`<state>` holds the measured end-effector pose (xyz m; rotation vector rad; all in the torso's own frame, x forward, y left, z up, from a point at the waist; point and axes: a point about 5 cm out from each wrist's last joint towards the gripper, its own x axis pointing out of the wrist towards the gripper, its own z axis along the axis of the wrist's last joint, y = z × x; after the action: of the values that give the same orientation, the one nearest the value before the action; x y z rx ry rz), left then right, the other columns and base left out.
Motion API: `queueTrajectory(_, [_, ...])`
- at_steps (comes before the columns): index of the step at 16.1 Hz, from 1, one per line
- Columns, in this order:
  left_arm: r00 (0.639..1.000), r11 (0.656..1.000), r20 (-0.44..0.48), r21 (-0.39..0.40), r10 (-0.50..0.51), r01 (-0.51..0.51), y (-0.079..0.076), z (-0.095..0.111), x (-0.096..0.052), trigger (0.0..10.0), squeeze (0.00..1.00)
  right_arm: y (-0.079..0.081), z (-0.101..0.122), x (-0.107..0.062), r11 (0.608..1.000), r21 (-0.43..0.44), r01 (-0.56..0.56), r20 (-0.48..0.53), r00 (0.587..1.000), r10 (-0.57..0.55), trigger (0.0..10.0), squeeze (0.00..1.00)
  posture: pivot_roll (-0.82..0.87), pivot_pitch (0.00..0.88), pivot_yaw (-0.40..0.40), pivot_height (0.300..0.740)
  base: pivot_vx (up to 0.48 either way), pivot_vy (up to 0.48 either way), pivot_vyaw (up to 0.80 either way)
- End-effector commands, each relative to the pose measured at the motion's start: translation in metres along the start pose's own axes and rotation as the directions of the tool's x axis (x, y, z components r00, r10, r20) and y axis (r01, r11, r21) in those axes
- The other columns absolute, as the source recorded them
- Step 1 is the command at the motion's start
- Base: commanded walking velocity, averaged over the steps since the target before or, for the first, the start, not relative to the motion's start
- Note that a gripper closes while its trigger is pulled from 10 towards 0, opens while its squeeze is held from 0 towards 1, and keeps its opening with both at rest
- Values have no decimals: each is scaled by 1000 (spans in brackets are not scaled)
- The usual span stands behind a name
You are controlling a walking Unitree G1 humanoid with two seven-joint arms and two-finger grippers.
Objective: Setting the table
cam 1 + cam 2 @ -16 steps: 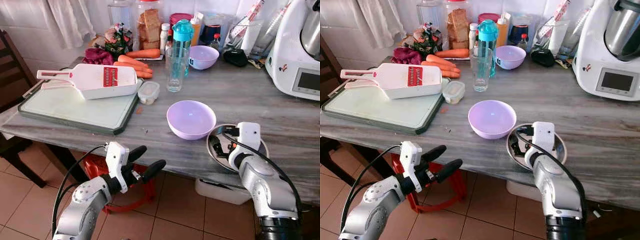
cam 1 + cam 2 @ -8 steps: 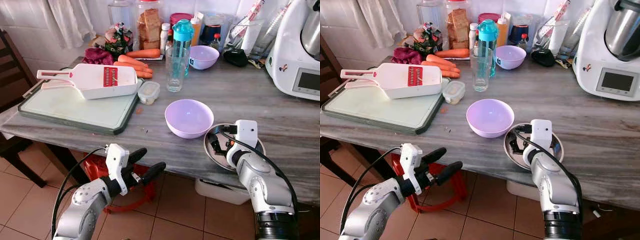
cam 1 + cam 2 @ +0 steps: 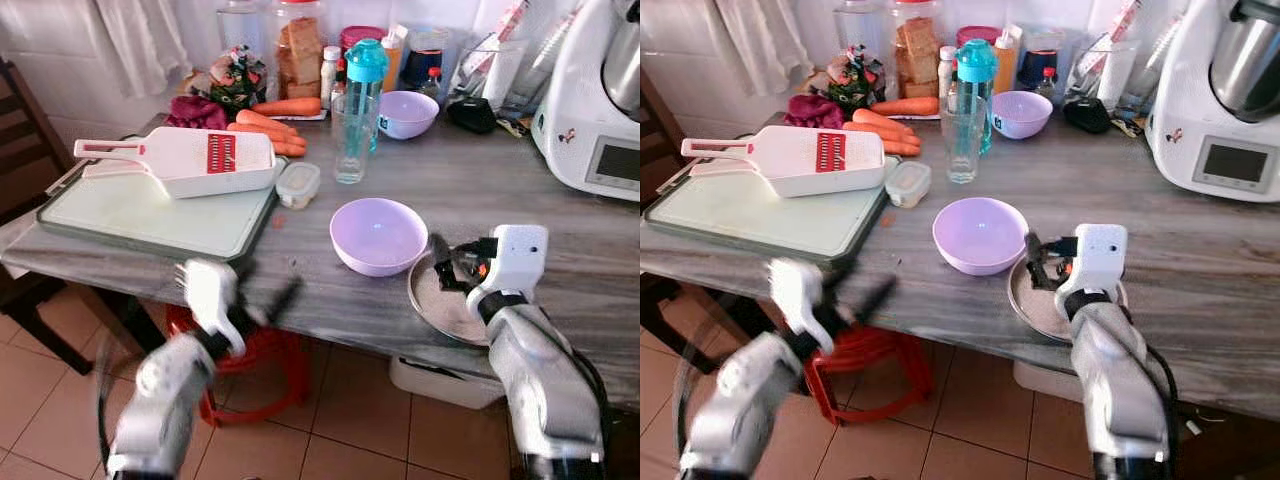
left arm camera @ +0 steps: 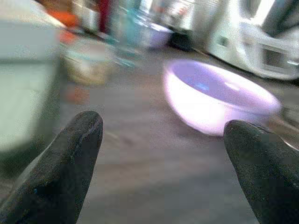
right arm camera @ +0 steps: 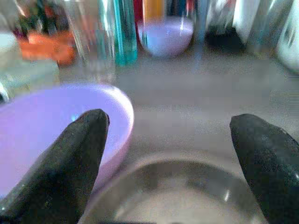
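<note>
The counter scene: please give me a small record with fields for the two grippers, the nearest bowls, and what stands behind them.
left gripper: open, blurred, at the counter's front edge, facing the lilac bowl
right gripper: open, over the metal bowl
lilac bowl: upright, beside the metal bowl
behind: glass, teal bottle, second lilac bowl
left side: white slicer on cutting board

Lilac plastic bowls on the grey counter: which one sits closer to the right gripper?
The larger lilac bowl near the counter's front edge, beside the metal dish under the open right gripper. The smaller lilac bowl sits back among the bottles.
</note>
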<state>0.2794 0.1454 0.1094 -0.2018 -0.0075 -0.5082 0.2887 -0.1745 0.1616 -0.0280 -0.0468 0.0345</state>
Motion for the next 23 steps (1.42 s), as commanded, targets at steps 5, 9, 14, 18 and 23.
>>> queueTrajectory(5, [969, 965, -7, 96, 247, -245, 10, -7, -3, 10000, 0, 26, 14, -17, 992, -101, -81, 147, 984, 96, 10000, 0, 8, 33, -5, 740, 0, 0, 0])
queueTrajectory(9, [939, 927, 23, 154, 343, -343, 14, -5, 7, 10000, 0, 28, 11, -13, 990, -117, -83, 170, 980, 102, 10000, 0, 16, 19, -5, 740, 0, 0, 0])
queueTrajectory(14, [937, 924, 27, 158, 349, -349, 15, -4, 8, 10000, 0, 29, 10, -13, 990, -116, -84, 170, 980, 103, 10000, 0, 17, 20, -7, 740, 0, 0, 0])
queueTrajectory(18, [922, 906, 25, 179, 385, -383, 17, -6, 8, 10000, 0, 30, 10, -13, 991, -111, -81, 179, 979, 100, 10000, 0, 16, 22, -7, 740, 0, 0, 0])
queueTrajectory(23, [926, 908, 35, 184, 376, -375, 16, -5, 17, 10000, 0, 31, 10, -11, 993, -94, -78, 187, 978, 94, 10000, 0, 6, 16, -5, 740, 0, 0, 0])
